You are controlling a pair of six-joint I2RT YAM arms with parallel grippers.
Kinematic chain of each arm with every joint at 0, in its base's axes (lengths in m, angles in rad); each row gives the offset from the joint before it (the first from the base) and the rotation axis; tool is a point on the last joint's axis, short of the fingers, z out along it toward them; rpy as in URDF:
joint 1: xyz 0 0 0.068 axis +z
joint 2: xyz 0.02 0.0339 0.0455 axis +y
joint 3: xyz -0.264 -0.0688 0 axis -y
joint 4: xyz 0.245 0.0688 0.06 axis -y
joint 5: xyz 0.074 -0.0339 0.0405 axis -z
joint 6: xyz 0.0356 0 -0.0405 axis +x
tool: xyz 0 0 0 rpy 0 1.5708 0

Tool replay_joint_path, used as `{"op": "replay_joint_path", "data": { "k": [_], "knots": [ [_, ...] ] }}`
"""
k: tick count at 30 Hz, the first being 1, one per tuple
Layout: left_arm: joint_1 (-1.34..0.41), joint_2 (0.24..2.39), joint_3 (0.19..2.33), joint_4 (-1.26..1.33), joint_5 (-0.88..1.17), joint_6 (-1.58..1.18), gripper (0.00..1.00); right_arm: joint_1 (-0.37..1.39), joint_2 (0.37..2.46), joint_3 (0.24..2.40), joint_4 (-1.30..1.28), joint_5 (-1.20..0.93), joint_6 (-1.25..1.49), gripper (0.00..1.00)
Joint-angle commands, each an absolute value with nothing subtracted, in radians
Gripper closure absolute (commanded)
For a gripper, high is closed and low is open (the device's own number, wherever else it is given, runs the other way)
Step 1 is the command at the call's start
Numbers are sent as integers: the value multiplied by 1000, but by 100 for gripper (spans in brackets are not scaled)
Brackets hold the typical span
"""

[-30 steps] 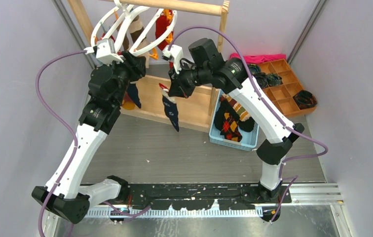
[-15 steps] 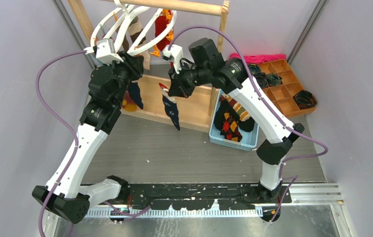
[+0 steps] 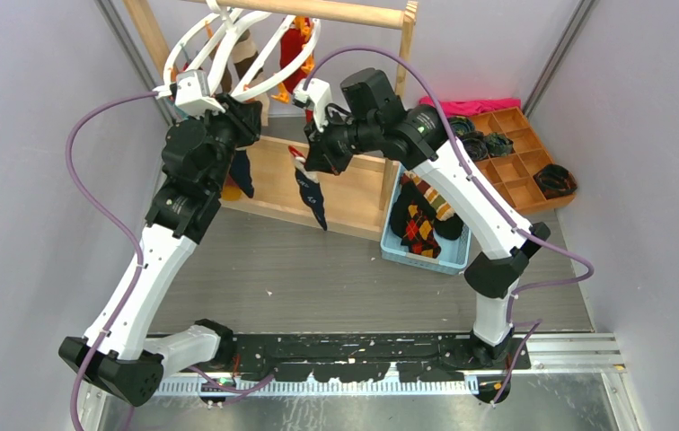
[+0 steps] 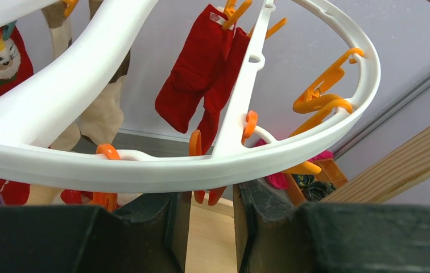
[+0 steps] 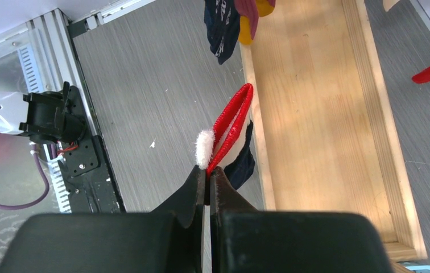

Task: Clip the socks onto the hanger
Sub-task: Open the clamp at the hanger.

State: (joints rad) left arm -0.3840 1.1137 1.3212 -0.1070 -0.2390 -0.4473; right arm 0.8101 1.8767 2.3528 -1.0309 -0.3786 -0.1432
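Sock (image 3: 309, 193), still near hanger (image 4: 59, 96): your right gripper (image 5: 207, 170) pinches its cuff for clipping; left gripper (image 4: 208, 196) at rim, narrow-gapped, hold unclear.

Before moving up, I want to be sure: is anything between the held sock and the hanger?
Nothing visible does. The right claw holds the sock by its red cuff near the hanger, and only open air shows between them.

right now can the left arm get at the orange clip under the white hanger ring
Likely yes: the orange clip hangs at the gap of the left pincer, beneath the hanger ring, nothing between them.
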Motion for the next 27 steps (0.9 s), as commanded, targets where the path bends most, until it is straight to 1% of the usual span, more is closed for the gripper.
{"op": "replay_joint_path", "data": {
  "k": [1, 4, 6, 12, 15, 18, 27],
  "knots": [
    [-377, 1103, 1328, -42, -246, -459, 78, 818, 1879, 2399, -979, -364, -152, 99],
    [-377, 1098, 1316, -18, -251, -453, 68, 818, 1879, 2401, -977, -364, -151, 99],
    [-377, 1097, 1307, -5, -251, -450, 64, 820, 1878, 2402, -977, -364, -150, 99],
    [-377, 1095, 1290, 45, -242, -451, 62, 819, 1876, 2401, -977, -368, -149, 99],
    [-377, 1086, 1279, 63, -240, -449, 58, 820, 1876, 2401, -977, -370, -148, 99],
    [-377, 1078, 1272, 77, -236, -449, 56, 820, 1876, 2401, -977, -370, -147, 99],
    [-377, 1069, 1260, 99, -232, -448, 55, 819, 1879, 2399, -974, -370, -144, 99]
  ]
}}
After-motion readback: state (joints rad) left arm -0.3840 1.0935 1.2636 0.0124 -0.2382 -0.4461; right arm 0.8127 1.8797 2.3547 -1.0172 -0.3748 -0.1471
